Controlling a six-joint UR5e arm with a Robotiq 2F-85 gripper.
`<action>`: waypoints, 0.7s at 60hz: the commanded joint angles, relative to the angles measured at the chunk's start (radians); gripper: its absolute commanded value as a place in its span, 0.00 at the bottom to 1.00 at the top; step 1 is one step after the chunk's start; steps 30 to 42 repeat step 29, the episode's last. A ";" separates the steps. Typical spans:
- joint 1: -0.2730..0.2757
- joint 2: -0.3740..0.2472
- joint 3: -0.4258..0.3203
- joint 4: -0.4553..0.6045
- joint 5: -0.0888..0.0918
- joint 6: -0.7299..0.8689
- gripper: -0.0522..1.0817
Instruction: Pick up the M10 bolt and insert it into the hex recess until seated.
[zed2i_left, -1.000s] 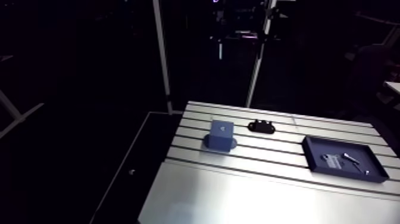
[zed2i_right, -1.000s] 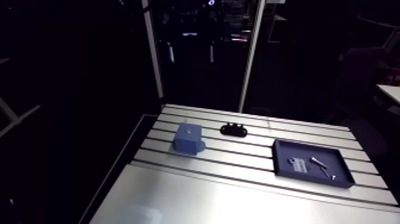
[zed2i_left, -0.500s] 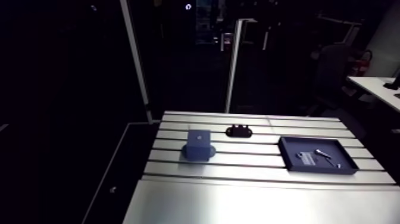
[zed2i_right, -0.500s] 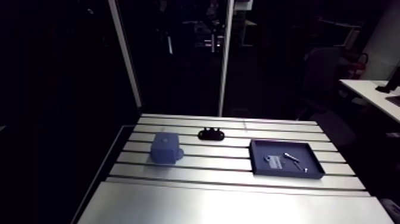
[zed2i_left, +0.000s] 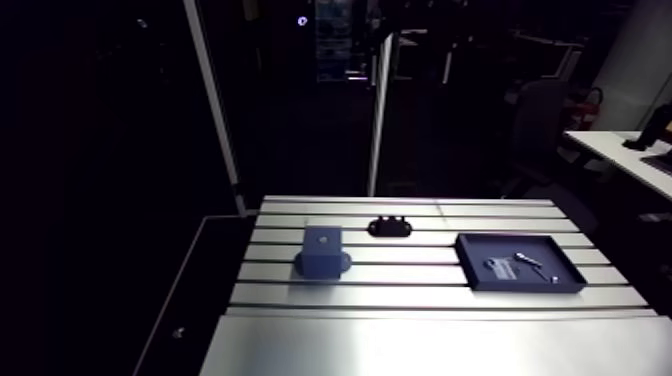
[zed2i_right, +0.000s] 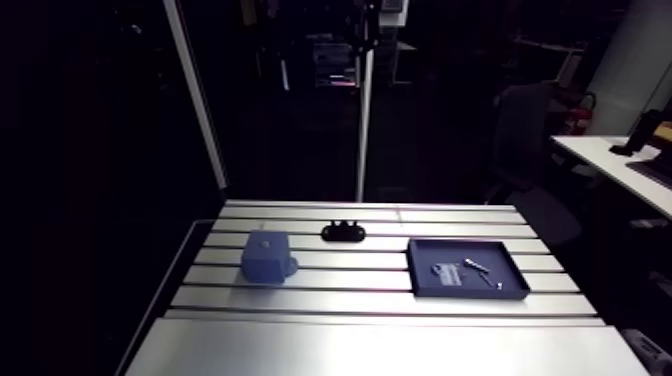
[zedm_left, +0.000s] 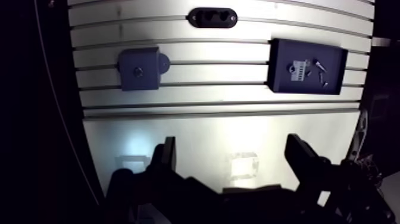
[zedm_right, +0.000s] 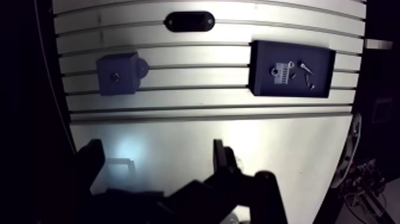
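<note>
A blue block (zedm_left: 140, 68) with a small recess (zedm_left: 138, 71) in its top stands on the slotted table, ahead of my gripper and off to one side. On the other side lies a dark tray (zedm_left: 280, 80). It holds a slim silver bolt (zedm_left: 319, 64), a pale ridged piece (zedm_left: 299, 70) and a smaller fastener. My gripper (zedm_left: 233, 156) hovers high over the plain near part of the table, open, with nothing between its fingers (zedm_left: 166, 156). It does not show in the arm view, where the block (zed2i_left: 320, 250) and tray (zed2i_left: 480, 250) sit mid-table.
A black oval part (zedm_left: 212, 16) with two holes lies beyond the block and tray, near the far edge. The table (zed2i_left: 400, 340) ends in a dark drop beside the block. A smooth unslotted strip lies under the gripper.
The whole arm view has swung and shifted, so the camera moved. The block, black part and tray keep their places relative to one another on the table.
</note>
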 joint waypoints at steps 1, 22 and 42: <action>-0.004 0.000 -0.007 0.000 0.001 -0.001 0.06; -0.004 0.000 0.006 -0.003 0.006 -0.001 0.06; -0.004 0.002 0.003 -0.003 0.007 -0.001 0.06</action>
